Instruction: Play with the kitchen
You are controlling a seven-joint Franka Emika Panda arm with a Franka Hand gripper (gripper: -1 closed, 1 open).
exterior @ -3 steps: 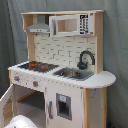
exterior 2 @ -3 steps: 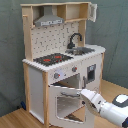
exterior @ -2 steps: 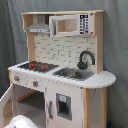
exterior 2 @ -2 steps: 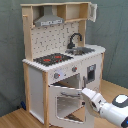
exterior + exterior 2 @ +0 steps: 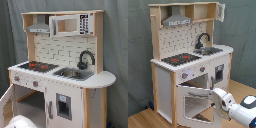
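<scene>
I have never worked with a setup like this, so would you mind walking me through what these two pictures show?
Both pictures show one scene from two fixed cameras standing off the machine, on different sides. The tall white and wood thing is a toy kitchen, with a grey hood, a black faucet, a sink and a red-ringed hob. The white jointed machine is a robot arm; in the second exterior view it reaches in from the lower right toward the oven door, which stands swung open. Its pincer is at the door's edge, but whether it grips anything is not clear. In the first exterior view only a white part of the arm shows at the bottom.
</scene>
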